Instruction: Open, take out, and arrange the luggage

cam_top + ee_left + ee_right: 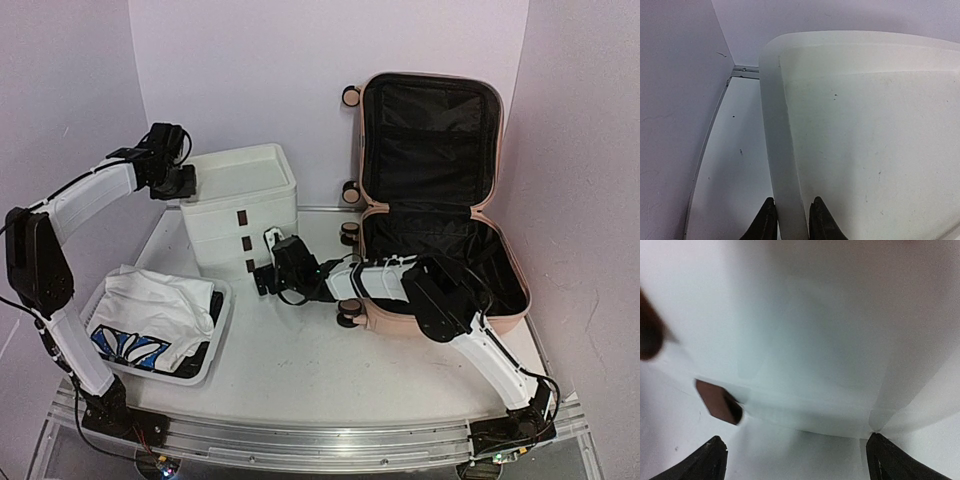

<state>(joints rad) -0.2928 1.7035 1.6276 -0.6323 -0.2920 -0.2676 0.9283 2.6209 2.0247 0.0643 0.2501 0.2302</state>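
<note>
My left gripper pinches the left rim of the drawer unit. My right gripper gapes wide and empty at its front, with the luggage lying open just right, far-right on the table.

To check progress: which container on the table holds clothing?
The white basket at the near left: white cloth with a blue pattern lies in it. The open pink suitcase shows only black lining; the drawer unit's top is bare.

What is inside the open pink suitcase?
Only black lining shows in both halves of the suitcase; no items visible. The right arm covers the lower half's near edge, so that strip is hidden.
</note>
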